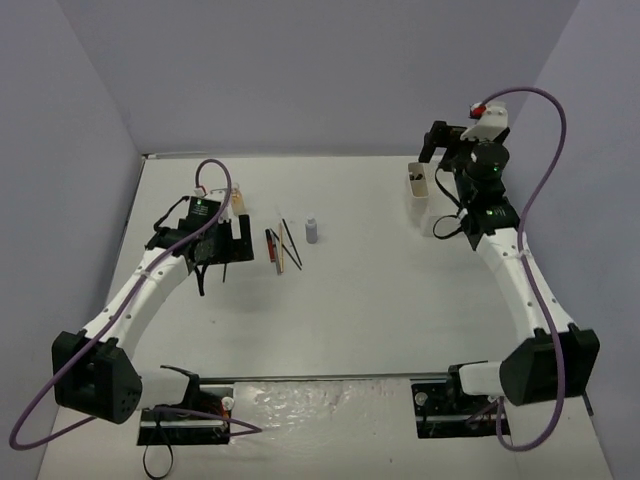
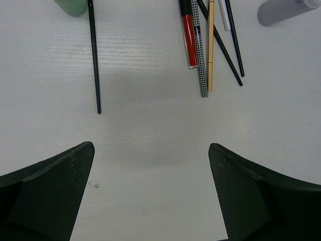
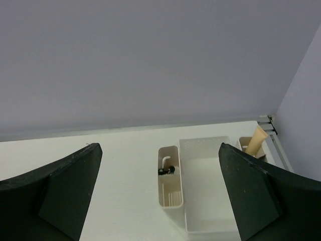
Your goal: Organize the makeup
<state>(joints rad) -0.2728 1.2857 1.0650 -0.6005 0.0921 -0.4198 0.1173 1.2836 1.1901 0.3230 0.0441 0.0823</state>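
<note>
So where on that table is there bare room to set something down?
Widest bare stretch: the table between the grey bottle and the white box, down to the near edge. A smaller patch lies between the left gripper's open fingers. Crowded: the pencils and tubes beside the grey bottle.

A white surface [image 1: 380,310] is stretching out beneath pale lavender walls [image 1: 300,70]. A white compartmented box [image 3: 208,145] is sitting toward the far right corner, its narrow cream section [image 3: 170,196] lying against the left side of a wider one.
</note>
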